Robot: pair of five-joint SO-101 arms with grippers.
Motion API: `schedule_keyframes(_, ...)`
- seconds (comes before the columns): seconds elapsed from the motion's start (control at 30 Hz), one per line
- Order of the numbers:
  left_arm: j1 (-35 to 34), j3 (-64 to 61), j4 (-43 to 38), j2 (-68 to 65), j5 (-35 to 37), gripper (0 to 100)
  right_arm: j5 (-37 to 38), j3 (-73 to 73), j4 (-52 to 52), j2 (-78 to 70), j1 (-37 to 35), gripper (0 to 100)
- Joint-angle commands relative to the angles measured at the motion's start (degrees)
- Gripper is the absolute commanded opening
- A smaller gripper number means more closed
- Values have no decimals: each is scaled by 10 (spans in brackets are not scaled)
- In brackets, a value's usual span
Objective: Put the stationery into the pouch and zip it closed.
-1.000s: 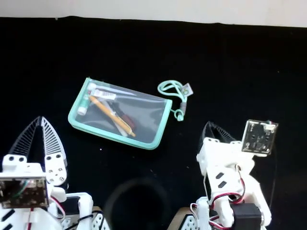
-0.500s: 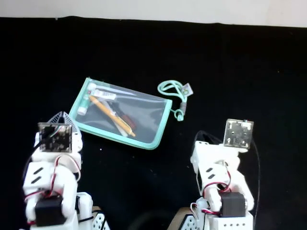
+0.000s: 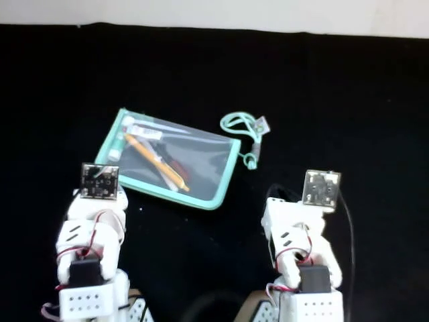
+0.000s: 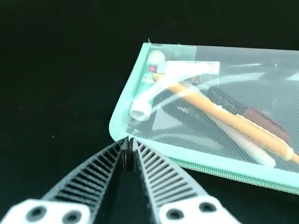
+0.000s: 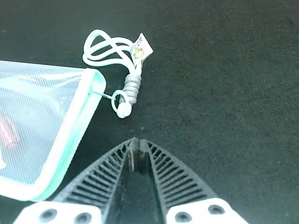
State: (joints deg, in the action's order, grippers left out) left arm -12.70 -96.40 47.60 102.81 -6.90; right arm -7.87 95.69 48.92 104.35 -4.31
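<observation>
1. The clear, teal-edged pouch (image 3: 209, 164) lies flat and slanted on the black table (image 3: 335, 100), ahead of the two arms and nearer the left one.
2. Inside it are an orange pencil (image 3: 155, 161), a white tube (image 3: 117, 146), a white labelled piece (image 3: 147, 133) and a dark red item (image 3: 177, 168), all lying behind the clear wall.
3. A teal cord (image 3: 238, 124) with a small tag hangs off the pouch's corner on the right arm's side, looped on the table.
4. The left gripper (image 4: 128, 142) has its fingers pressed together on nothing, with the tips just beside the pouch's rounded corner by the tube. Whether they touch it I cannot tell.
5. The right gripper (image 5: 137, 142) is likewise closed and empty, near the cord's ring but apart from it, with the pouch's edge off to one side.
</observation>
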Motion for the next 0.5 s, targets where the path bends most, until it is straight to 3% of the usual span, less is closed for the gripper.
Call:
schedule_keyframes(0.0,-5,-8,-11,6,4,8,5,74,5,6,7,5)
schedule_keyframes(0.13,-5,-8,39,6,4,8,5,74,58,4,7,5)
schedule_keyframes(0.4,-5,-8,220,6,4,10,6,74,222,7,7,5)
schedule_keyframes(0.47,-5,-8,281,6,5,8,6,74,223,7,8,5)
